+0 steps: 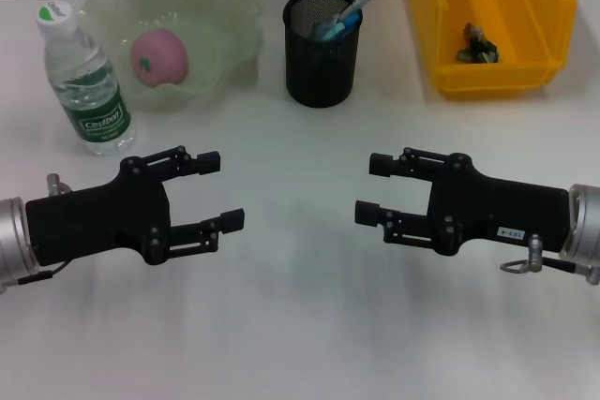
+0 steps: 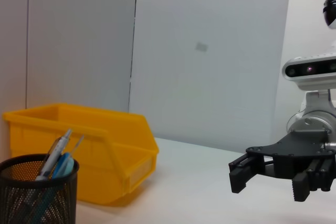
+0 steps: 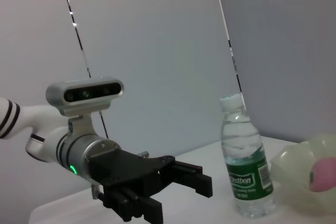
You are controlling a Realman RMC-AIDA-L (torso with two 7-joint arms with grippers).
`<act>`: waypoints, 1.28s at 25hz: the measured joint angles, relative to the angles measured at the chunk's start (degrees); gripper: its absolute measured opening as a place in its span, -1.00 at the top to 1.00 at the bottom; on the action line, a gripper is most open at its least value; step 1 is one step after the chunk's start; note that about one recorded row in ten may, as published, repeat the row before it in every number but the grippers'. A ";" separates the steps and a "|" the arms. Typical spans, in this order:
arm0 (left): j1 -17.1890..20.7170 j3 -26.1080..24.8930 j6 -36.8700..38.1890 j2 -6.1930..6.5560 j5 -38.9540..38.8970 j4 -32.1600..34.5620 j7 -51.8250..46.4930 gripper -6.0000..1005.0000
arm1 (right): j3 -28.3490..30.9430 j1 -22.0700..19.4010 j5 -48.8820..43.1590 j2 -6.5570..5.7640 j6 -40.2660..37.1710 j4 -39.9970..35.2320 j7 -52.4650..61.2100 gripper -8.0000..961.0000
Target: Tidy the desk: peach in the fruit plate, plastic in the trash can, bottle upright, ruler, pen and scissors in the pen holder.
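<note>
The pink peach (image 1: 159,56) lies in the pale green fruit plate (image 1: 230,16) at the back left. Beside the plate, a clear bottle (image 1: 86,81) with a green label stands upright. The black mesh pen holder (image 1: 322,67) holds a pen (image 1: 349,14) and other blue items; the ruler and scissors are hidden. A crumpled piece of plastic (image 1: 476,47) rests inside the yellow trash can (image 1: 548,7). My left gripper (image 1: 228,191) and right gripper (image 1: 366,188) hover open over the near table, facing each other, with nothing between their fingers.
The left wrist view shows the trash can (image 2: 84,150), the pen holder (image 2: 37,192) and the right gripper (image 2: 270,184). In the right wrist view are the bottle (image 3: 245,166), the plate (image 3: 299,169) with the peach (image 3: 323,174), and the left gripper (image 3: 178,200).
</note>
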 joint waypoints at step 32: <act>-0.30 0.25 -0.65 -0.15 2.57 -0.05 -0.55 -0.56 | -0.62 0.39 -0.06 0.11 2.74 0.54 -2.22 -0.46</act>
